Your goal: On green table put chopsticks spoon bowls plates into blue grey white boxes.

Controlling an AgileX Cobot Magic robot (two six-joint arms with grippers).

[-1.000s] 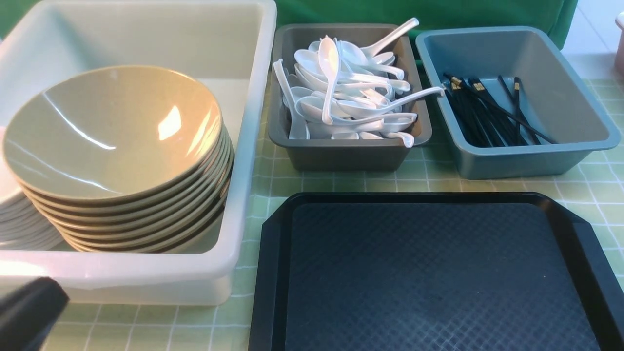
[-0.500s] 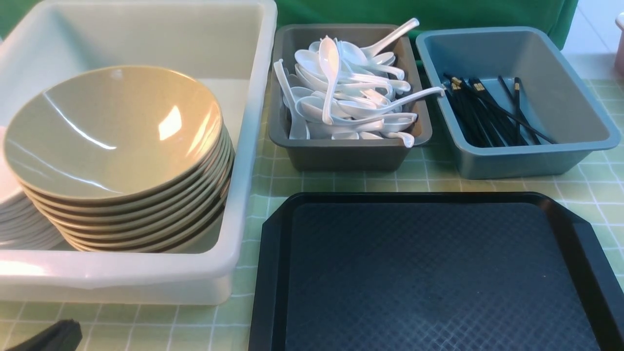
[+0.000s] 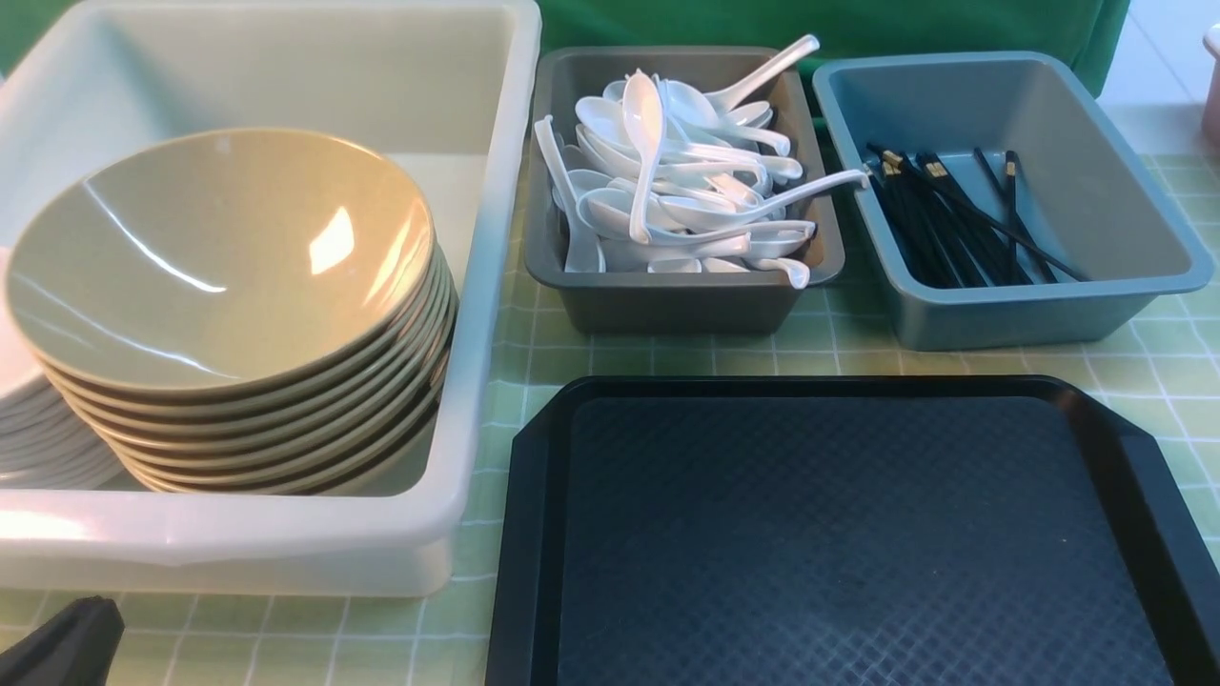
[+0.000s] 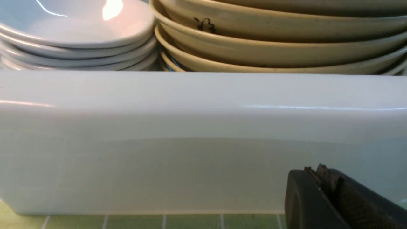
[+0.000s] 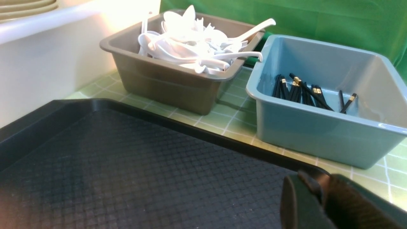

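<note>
In the front view, a white box (image 3: pixel 477 286) of smooth, half-clear plastic is seen on the left of the green checked table (image 3: pixel 667 357). A stack of glossy olive bowls (image 3: pixel 229 286) is placed inside it, tilted, and the edge of a stack of white plates (image 3: pixel 29 429) is seen to their left. The grey box (image 3: pixel 667 295) in the middle is heaped with white spoons (image 3: pixel 677 181), and two handles stick out over its rim. In the blue box (image 3: pixel 1029 305) on the right, thin black chopsticks (image 3: pixel 953 219) with gold bands are laid. A black tray (image 3: pixel 839 534) with a diamond-pattern surface and cut corners is seen nearest. Only a dark tip of the left gripper (image 3: pixel 67 648) is shown at the lower left corner, in front of the white box.

In the left wrist view, the white box wall (image 4: pixel 190 143) is shown very close. Above its rim, the plates (image 4: pixel 79 38) and the bowls (image 4: pixel 270 41) are seen side by side. The left gripper (image 4: pixel 324 190) is closed, with nothing between its jaws.

In the right wrist view, the tray (image 5: pixel 127 171), the grey box (image 5: pixel 171 86), the spoons (image 5: pixel 194 44) and the blue box (image 5: pixel 318 133) with chopsticks (image 5: pixel 302 92) are shown from low. The right gripper (image 5: pixel 318 197) is held over the tray corner; whether it is apart or closed cannot be told.
</note>
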